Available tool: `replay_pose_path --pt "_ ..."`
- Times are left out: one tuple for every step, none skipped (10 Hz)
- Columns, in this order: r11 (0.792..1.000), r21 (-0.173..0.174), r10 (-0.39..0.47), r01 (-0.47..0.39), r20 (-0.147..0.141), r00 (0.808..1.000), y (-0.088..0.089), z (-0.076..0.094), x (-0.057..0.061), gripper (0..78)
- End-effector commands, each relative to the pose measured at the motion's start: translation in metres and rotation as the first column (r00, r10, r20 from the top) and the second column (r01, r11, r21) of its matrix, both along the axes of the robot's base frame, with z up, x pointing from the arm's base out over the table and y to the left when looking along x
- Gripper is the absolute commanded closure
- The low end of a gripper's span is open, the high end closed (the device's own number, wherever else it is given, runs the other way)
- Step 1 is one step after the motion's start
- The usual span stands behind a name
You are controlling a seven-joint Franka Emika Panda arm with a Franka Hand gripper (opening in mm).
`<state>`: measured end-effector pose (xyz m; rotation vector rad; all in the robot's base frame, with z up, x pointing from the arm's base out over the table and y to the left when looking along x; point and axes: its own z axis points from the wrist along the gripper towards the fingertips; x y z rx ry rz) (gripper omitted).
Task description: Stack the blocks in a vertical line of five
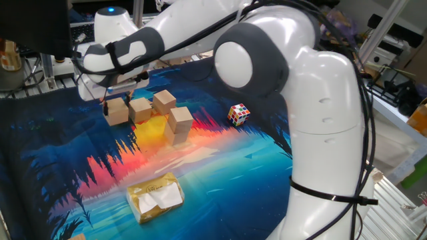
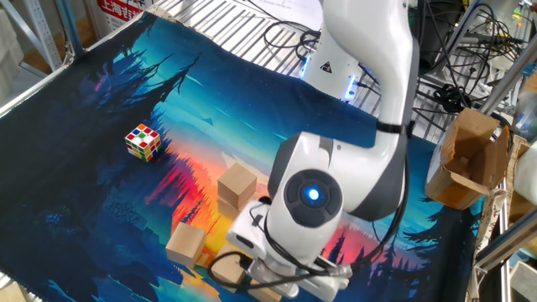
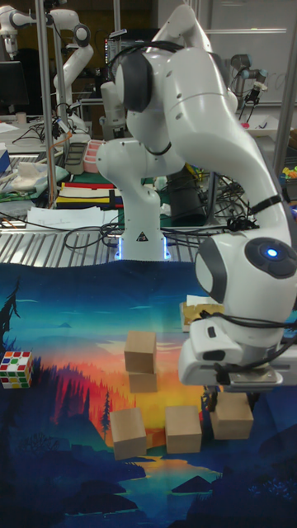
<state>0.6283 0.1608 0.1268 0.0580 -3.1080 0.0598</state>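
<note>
Five tan wooden blocks show. Two form a short stack, the top block point(image 1: 180, 119) point(image 3: 140, 351) point(image 2: 238, 181) resting on a lower block point(image 1: 178, 137) point(image 3: 143, 381). Two single blocks point(image 1: 139, 110) point(image 1: 164, 101) lie next to it on the cloth, also seen in the tall view point(image 3: 183, 429) point(image 3: 128, 432). My gripper point(image 1: 119, 100) point(image 3: 231, 396) is shut on the fifth block point(image 1: 117, 112) point(image 3: 232, 416), held just above the cloth at the end of the row. In the other fixed view the wrist hides the held block.
A multicoloured puzzle cube point(image 1: 239, 114) point(image 2: 143, 141) point(image 3: 16, 368) lies apart from the blocks. A yellowish wrapped packet point(image 1: 155, 197) sits near the cloth's front edge. A cardboard box point(image 2: 466, 159) stands off the table. The arm's bulk looms over the cloth's right side.
</note>
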Motion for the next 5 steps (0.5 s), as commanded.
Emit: replay_pose_path --pt "1.000 -0.005 -0.008 0.008 0.006 1.000 -0.011 0.018 -0.003 76.4" --pt "1.000 -0.007 -0.005 0.005 0.005 1.000 -0.015 0.025 -0.002 76.4" --pt "1.000 -0.006 -0.004 0.004 0.005 1.000 -0.019 0.030 -0.002 76.4" --pt "1.000 -0.009 -0.001 0.001 0.005 1.000 -0.024 0.034 -0.002 76.4" --pt "1.000 -0.009 0.000 0.001 0.005 1.000 -0.028 0.037 -0.002 76.4"
